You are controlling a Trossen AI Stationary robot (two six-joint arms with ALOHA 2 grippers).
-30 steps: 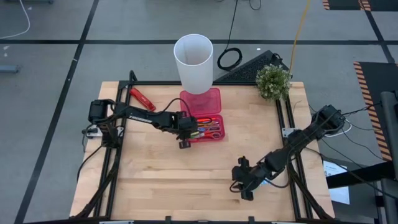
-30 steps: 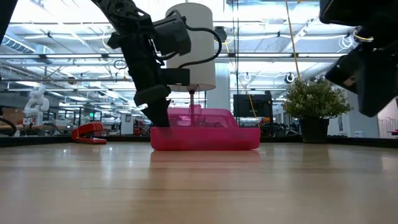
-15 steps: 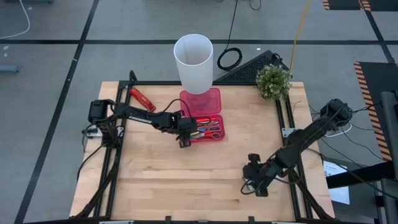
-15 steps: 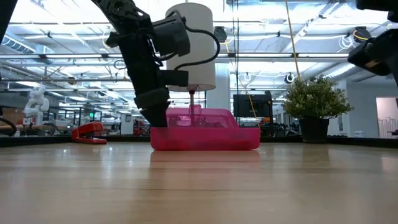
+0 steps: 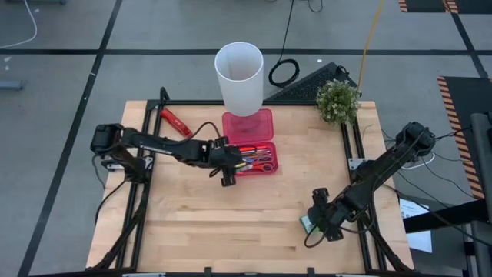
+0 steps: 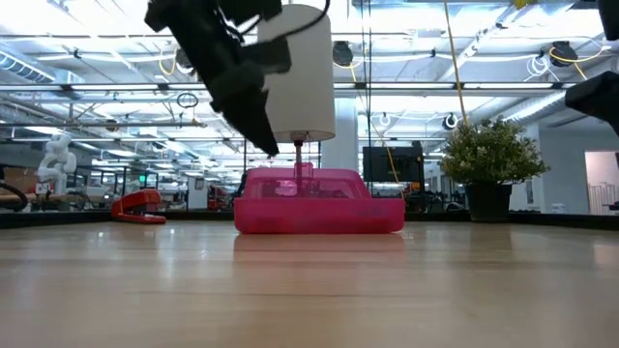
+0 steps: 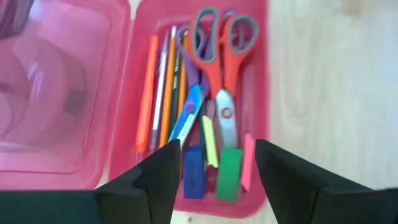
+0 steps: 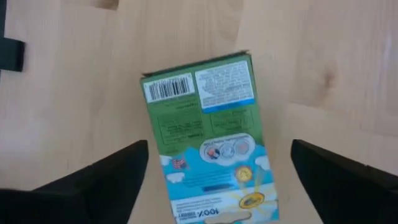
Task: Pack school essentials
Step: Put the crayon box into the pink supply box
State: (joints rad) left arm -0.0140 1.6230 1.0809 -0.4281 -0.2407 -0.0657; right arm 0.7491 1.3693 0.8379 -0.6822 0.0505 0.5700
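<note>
your left gripper (image 7: 211, 171) spread above box (image 7: 258, 93), over scissors (image 7: 219, 74) | your right gripper (image 8: 214, 180) spread over packet (image 8: 208, 140) on table (image 5: 192, 223)

left gripper (image 6: 266, 145) lifted — right gripper (image 5: 317, 223) shifted rightward

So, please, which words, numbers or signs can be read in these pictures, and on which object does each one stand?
"100%": printed at one end of the green and blue packet lying on the table under the right gripper.
Barcode on the same packet: visible, its digits too small to read.
White text panels on the packet: too blurred to read.
Round mark on the orange scissors in the pink box: unreadable.
Nothing else bears readable text.
</note>
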